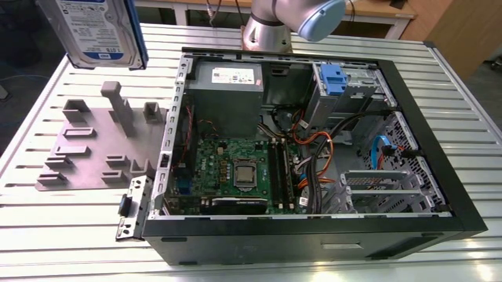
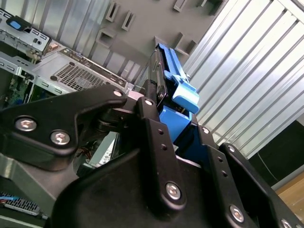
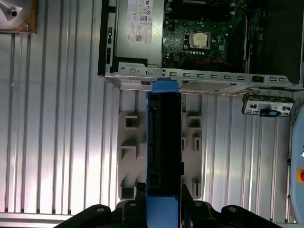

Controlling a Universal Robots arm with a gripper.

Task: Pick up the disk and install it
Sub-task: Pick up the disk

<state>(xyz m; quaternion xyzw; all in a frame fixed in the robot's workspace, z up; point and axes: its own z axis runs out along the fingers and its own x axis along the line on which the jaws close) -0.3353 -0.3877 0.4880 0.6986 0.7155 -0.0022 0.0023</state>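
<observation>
Disk [image 1: 98, 29] sits at about 11 o'clock in the exterior view; it is upright in the air, its white-and-blue label faces the camera, and the picture's edge cuts off its top; below it, towards 9 o'clock, lies a flat grey fixture plate [image 1: 94, 147] with blocky pegs and slots, and the disk is well clear of those pegs. You have it gripped: in both wrist views the gripper [image 2: 175, 116] [image 3: 163, 199] has its black, screw-studded fingers [image 2: 152, 128] pressed against either side of the blue plastic carrier frame; in the first wrist view you see the disk [image 3: 164, 156] edge-on, a dark slab between blue rails, hanging over the same plate.

From the centre out to 4 o'clock stands the open computer case [image 1: 439, 153]; its black rim is square and its top side is open. Inside, a plain grey power supply [image 1: 227, 88] with a white sticker lies at 10 o'clock of the case, a green motherboard [image 1: 235, 170] at 7 o'clock, orange cables [image 1: 314, 141] near the middle, and a blue latch [image 1: 333, 79] on a grey metal cage at 1 o'clock.

The table [image 1: 79, 235] is ribbed, shiny aluminium; bare slats run along 7 o'clock, and between plate and case there is a narrow gap. The arm [image 1: 302, 17], grey with a blue cap, stands at 12 o'clock behind the case.
</observation>
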